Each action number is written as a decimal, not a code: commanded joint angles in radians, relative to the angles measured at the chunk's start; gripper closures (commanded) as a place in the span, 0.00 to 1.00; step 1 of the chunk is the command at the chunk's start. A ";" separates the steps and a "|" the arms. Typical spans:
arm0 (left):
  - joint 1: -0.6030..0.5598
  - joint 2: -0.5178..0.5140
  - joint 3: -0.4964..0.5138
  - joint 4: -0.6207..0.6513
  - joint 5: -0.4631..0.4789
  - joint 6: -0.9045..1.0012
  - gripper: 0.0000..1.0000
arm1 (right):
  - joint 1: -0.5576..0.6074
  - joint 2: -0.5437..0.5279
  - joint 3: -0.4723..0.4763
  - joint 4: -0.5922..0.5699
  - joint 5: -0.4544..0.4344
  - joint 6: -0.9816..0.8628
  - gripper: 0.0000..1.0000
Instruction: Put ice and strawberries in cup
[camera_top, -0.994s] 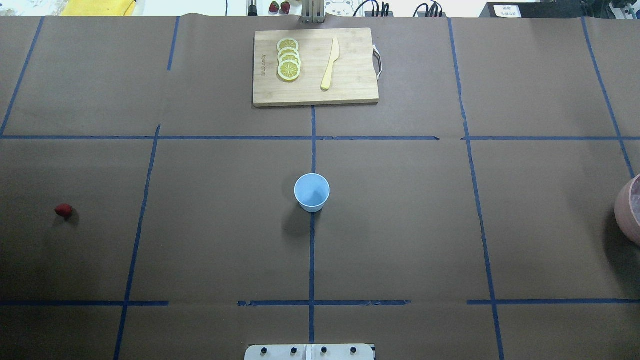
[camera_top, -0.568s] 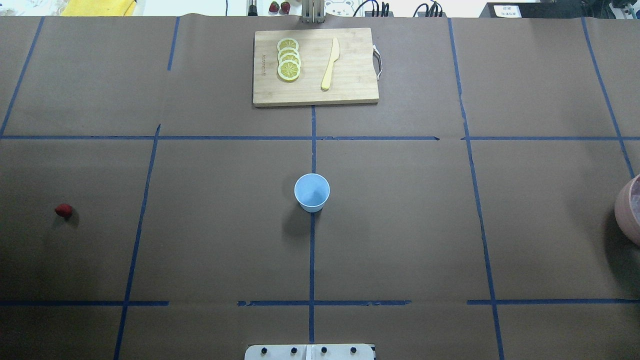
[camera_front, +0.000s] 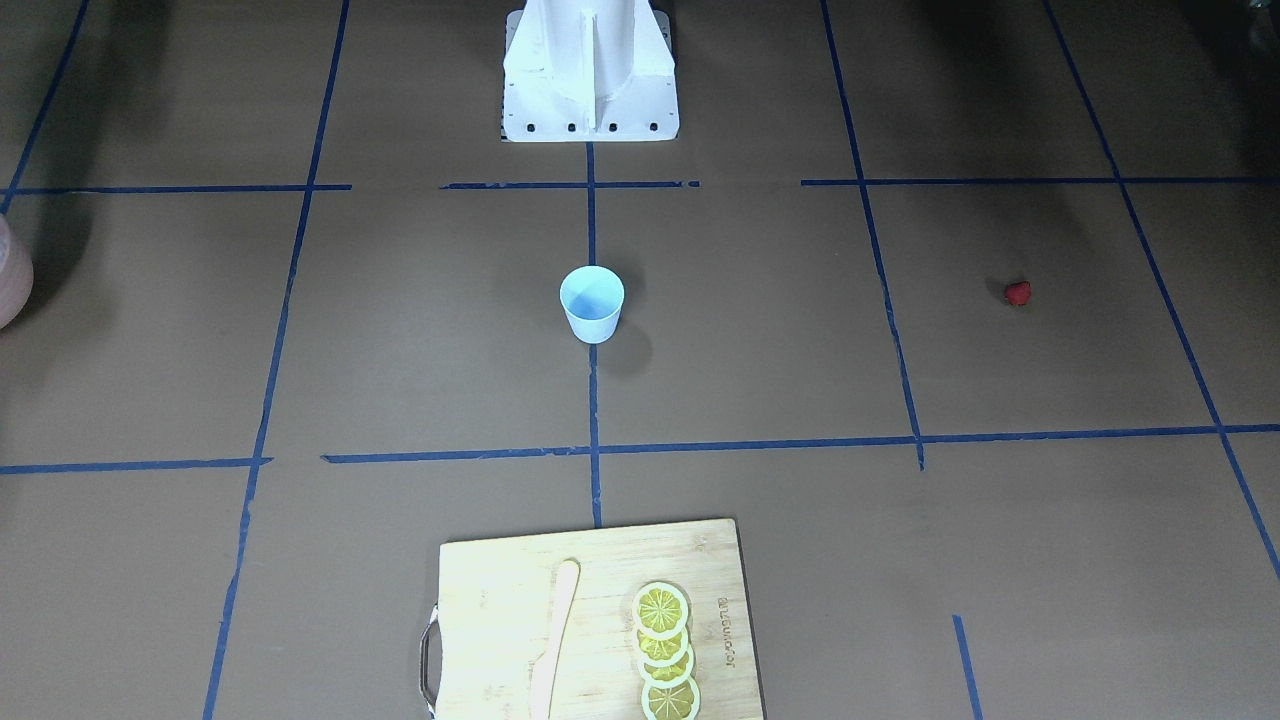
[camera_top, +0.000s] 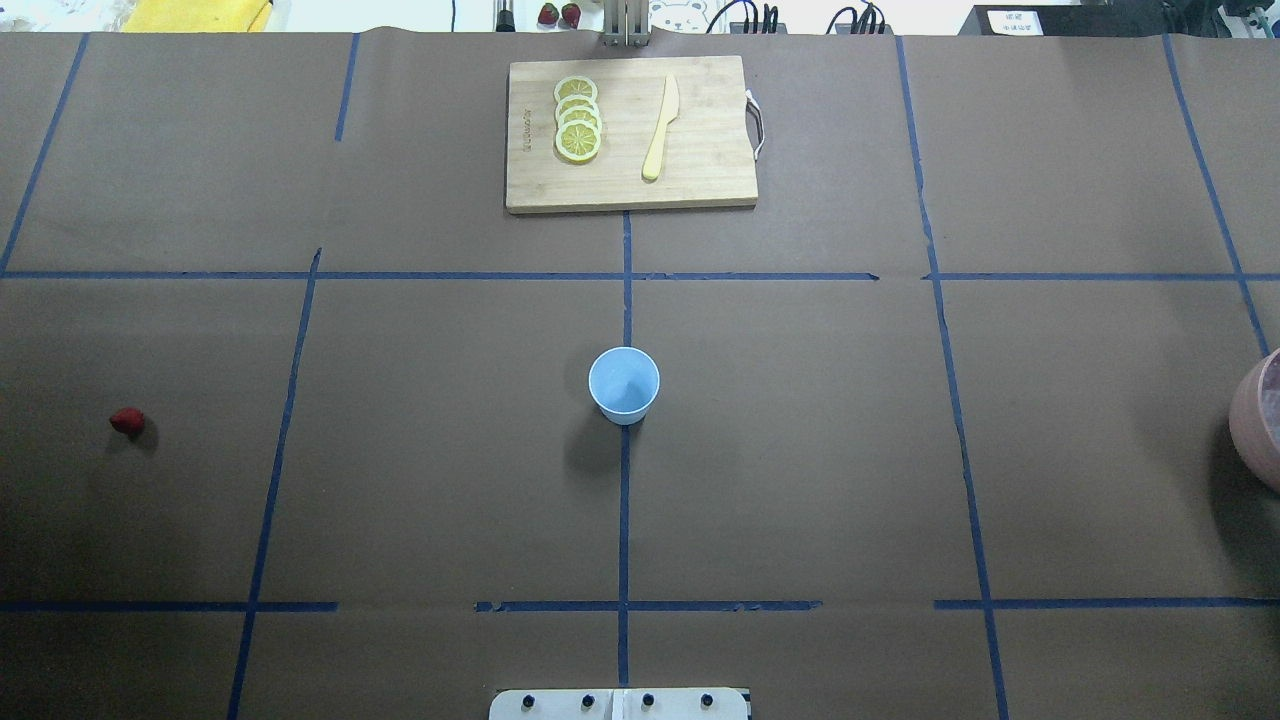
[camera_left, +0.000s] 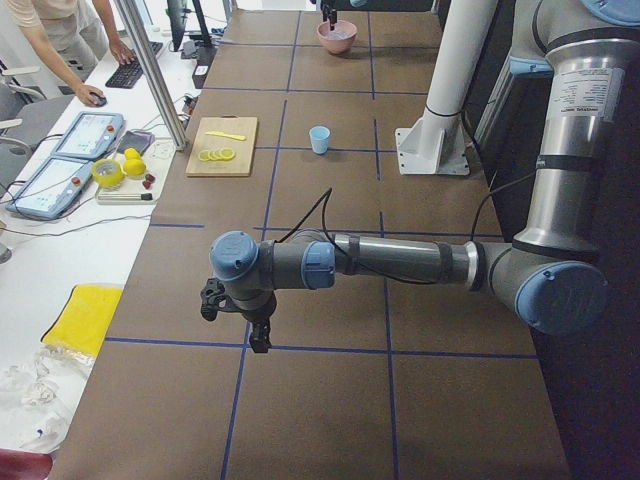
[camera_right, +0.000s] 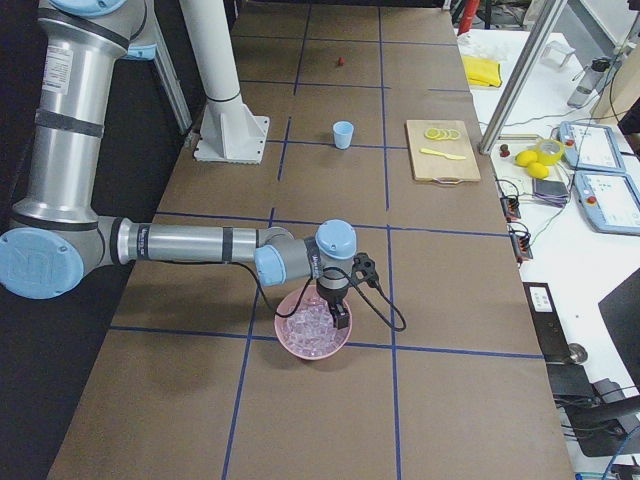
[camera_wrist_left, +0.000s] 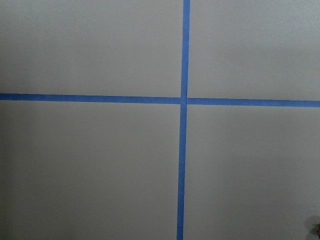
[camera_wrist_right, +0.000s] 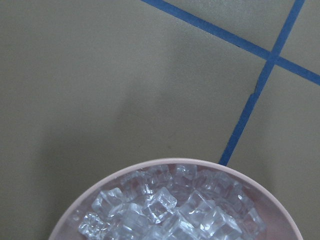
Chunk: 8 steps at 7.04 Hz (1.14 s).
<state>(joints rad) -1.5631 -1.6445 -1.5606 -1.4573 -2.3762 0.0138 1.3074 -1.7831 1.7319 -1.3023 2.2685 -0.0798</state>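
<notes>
The light-blue cup stands upright and empty-looking at the table's middle, also in the front view. A small red strawberry lies alone on the brown paper far on my left side. The ice fills a pinkish bowl at the right edge. My right gripper hangs just over that ice; I cannot tell whether it is open or shut. My left gripper points down over bare table paper; I cannot tell its state either. No fingers show in either wrist view.
A wooden cutting board with lemon slices and a wooden knife lies at the far middle edge. The robot's white base stands at the near edge. A person works at a desk beyond the far edge.
</notes>
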 joint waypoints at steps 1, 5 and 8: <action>0.000 0.000 -0.001 0.000 0.000 0.000 0.00 | -0.013 0.004 -0.011 0.000 -0.010 0.000 0.01; 0.000 0.017 -0.022 0.000 0.002 0.000 0.00 | -0.017 0.010 -0.018 0.000 -0.006 0.003 0.02; 0.000 0.023 -0.033 0.000 0.002 0.000 0.00 | -0.026 0.011 -0.038 0.000 -0.006 0.003 0.05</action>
<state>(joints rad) -1.5631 -1.6229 -1.5920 -1.4573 -2.3747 0.0139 1.2856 -1.7729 1.6988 -1.3028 2.2622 -0.0767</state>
